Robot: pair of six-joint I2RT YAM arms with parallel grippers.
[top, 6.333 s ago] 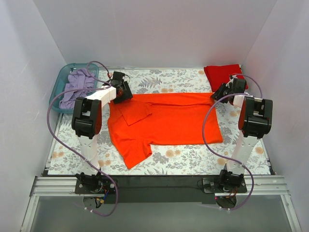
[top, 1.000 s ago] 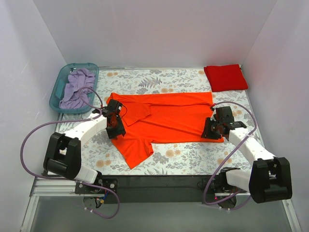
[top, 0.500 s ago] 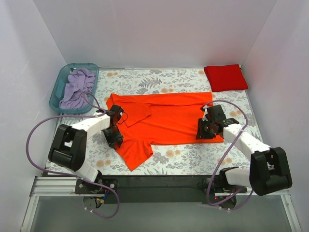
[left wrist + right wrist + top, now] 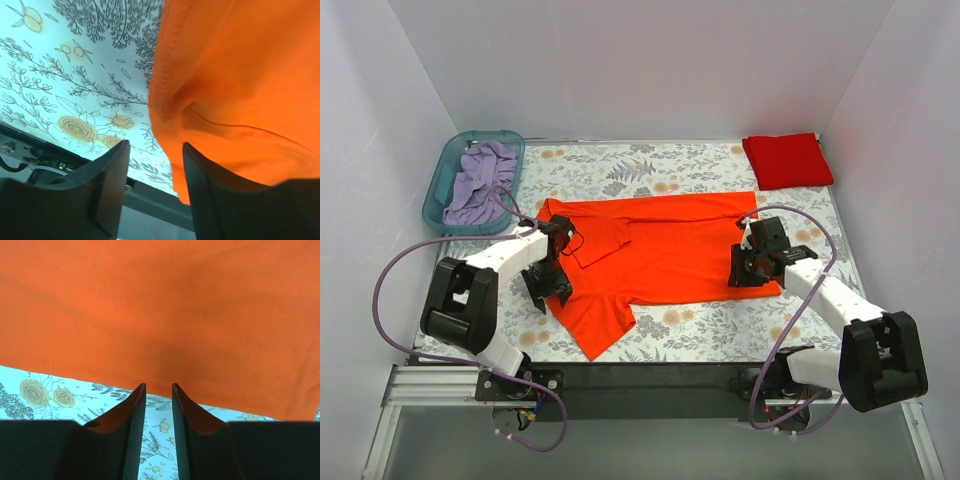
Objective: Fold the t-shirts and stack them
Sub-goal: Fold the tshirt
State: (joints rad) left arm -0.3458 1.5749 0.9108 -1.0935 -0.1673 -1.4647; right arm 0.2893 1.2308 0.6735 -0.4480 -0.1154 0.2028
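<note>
The bright orange t-shirt (image 4: 670,250) lies spread flat across the middle of the table, with one sleeve folded in near its left end. The deeper red t-shirt (image 4: 787,160) lies folded at the back right corner. My left gripper (image 4: 548,282) is low at the orange shirt's left edge. In the left wrist view its jaws (image 4: 153,150) stand apart, with table showing between them and the bunched orange hem (image 4: 170,115) by the right finger. My right gripper (image 4: 750,270) is low at the shirt's near right hem. Its jaws (image 4: 158,389) stand a narrow gap apart, tips at the hem (image 4: 160,375).
A teal basket (image 4: 438,185) holding lavender cloth (image 4: 480,180) stands at the back left. White walls close in on three sides. The black rail (image 4: 650,375) with the arm bases runs along the near edge.
Both arms swung down from the shirt's far edge to its near side. In the last second the left gripper slid toward the near left, and the shirt's near left sleeve shifted left.
</note>
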